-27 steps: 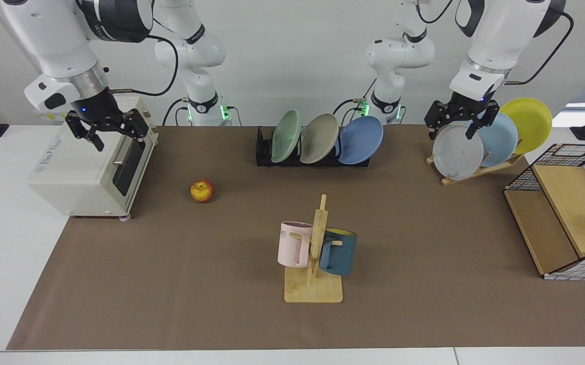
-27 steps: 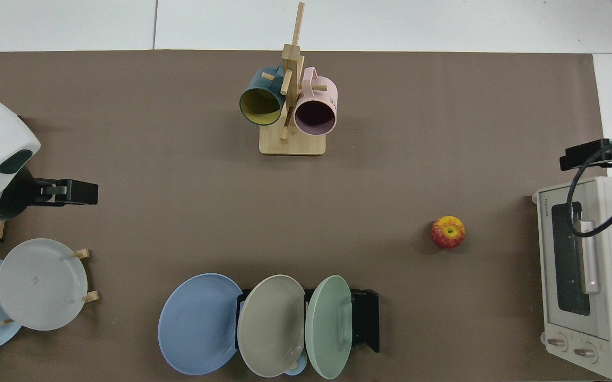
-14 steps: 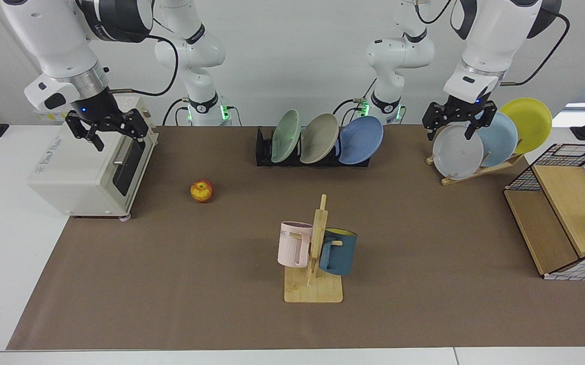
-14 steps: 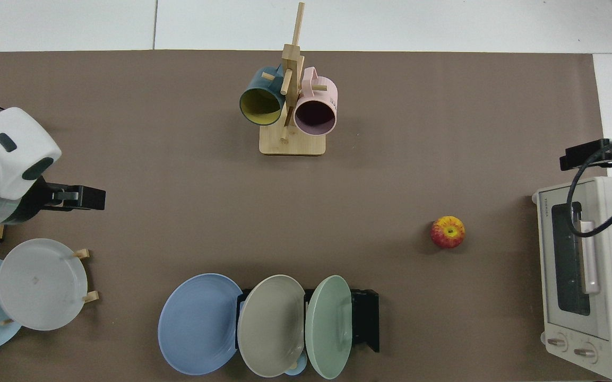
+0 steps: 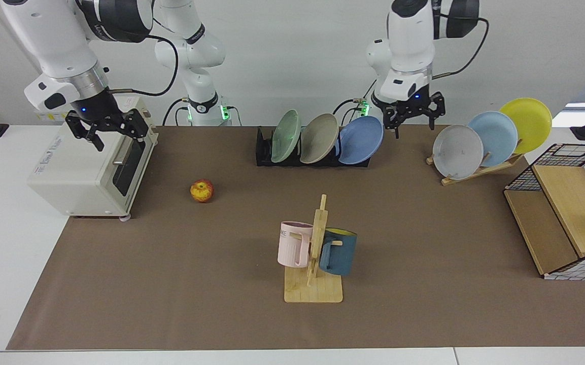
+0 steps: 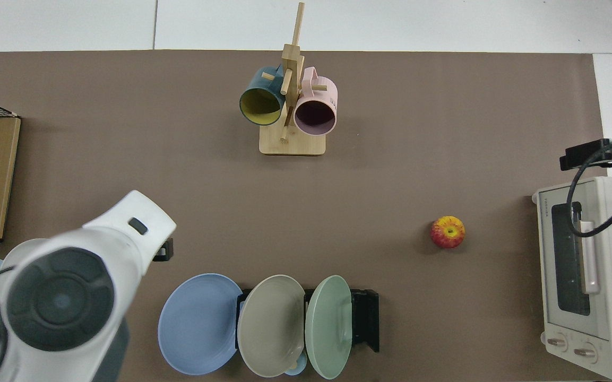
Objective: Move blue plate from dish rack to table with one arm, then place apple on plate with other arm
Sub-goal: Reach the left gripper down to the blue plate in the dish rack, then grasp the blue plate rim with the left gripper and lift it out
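Finding the blue plate (image 5: pixel 360 140) seated in the dish rack (image 5: pixel 264 149) and the apple (image 5: pixel 202 191) on the table (image 5: pixel 170 284), we record nothing done; left gripper (image 5: pixel 413 123) beside it, right gripper (image 5: pixel 111 136) waiting, both spread empty.

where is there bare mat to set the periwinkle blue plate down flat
Widest bare patch of brown mat: between the wooden mug tree and the wire-and-wood shelf. Also in front of the black slotted dish rack, between the red-yellow apple and mug tree. Crowded: the back edge, with rack, slanted wooden plate stand and left gripper.
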Controlling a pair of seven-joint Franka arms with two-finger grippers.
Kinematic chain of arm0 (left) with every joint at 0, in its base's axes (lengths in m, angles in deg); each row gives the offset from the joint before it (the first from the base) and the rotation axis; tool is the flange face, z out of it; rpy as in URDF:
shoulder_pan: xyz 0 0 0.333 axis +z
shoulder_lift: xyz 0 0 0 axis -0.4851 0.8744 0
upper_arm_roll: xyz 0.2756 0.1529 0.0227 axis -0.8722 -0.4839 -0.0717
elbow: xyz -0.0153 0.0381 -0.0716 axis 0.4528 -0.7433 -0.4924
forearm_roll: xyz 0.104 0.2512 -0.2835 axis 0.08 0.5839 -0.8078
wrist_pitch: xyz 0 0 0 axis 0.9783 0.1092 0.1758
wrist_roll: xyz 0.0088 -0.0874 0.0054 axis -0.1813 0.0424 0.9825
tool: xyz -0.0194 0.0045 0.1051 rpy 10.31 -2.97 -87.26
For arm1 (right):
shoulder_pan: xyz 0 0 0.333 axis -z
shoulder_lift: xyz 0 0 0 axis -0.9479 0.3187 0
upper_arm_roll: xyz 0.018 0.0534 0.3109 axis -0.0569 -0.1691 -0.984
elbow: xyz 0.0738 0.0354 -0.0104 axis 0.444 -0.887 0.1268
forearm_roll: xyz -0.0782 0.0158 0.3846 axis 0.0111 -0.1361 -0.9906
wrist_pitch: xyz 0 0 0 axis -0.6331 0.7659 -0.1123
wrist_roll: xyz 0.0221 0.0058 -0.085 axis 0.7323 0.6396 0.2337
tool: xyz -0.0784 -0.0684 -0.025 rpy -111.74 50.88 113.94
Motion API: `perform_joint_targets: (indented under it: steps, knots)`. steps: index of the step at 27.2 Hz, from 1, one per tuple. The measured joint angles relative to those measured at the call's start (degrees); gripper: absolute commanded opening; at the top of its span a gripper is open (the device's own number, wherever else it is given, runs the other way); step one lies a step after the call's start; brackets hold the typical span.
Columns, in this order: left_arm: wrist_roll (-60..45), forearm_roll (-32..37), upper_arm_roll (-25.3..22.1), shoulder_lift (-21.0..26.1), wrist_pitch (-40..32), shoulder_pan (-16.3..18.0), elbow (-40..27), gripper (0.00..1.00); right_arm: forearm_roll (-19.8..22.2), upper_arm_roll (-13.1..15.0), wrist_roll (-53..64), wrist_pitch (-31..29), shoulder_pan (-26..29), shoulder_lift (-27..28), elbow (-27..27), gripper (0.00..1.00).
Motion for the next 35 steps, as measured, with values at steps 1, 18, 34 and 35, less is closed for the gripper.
perform_joint_targets:
  steps: [1, 18, 34, 35]
  knots:
    - [-1.8, 0.2, 1.3, -1.0, 0.7, -0.2, -2.0, 1.0, 0.0, 0.0, 0.0, 0.0, 0.0, 0.0, 0.0, 1.0]
    - [-11.2, 1.0, 8.0, -9.7, 12.1, -1.9, -25.1, 0.92, 0.0, 0.0, 0.0, 0.0, 0.0, 0.0, 0.0, 1.0]
    - [-4.6, -3.1, 7.9, -9.6, 10.4, -1.9, -25.8, 0.3, 0.0, 0.0, 0.0, 0.0, 0.0, 0.0, 0.0, 1.0]
    - [-4.5, -3.3, 7.9, -9.6, 10.4, -1.9, -25.8, 0.23, 0.0, 0.0, 0.0, 0.0, 0.0, 0.0, 0.0, 1.0]
